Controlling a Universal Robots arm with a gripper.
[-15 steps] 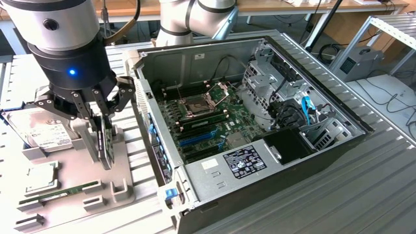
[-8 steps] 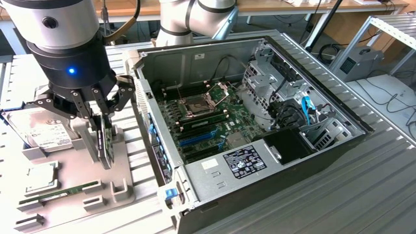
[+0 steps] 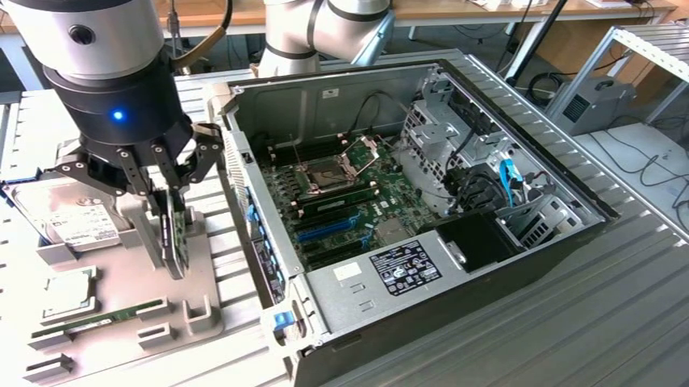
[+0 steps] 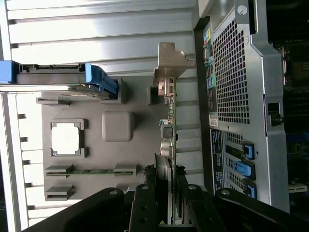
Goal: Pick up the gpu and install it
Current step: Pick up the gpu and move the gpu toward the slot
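My hand (image 3: 170,211) is clamped on the gpu (image 3: 173,246), pressing both of its faces. The card is held on edge above the grey holder (image 3: 205,302) on the desk (image 3: 603,306). It is thin and dark, green along its edge, with a silver bracket (image 4: 169,60) at one end. In the exterior view, the open computer case (image 3: 453,322) lies at three o'clock of it.

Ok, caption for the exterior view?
Hand gripping the upright gpu above its grey tray, beside the open computer case.
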